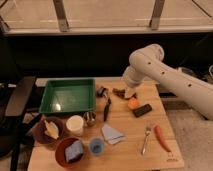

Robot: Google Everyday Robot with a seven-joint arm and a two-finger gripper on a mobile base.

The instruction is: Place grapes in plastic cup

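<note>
Hanging high over the far part of the bench point(131, 152), the gripper point(129, 93) holds nothing, its claw spread wide well above the grapes point(119, 92), which lie on the wood. The plastic cup point(96, 146) stands near the front edge, between a red-brown bowl point(61, 145) and a pale folded cloth point(112, 134).

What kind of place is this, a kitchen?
Likely a robot practice lab: one wooden table holds a green tray, a carrot and a fork, and the robot's gripper hangs well above the grapes.
</note>
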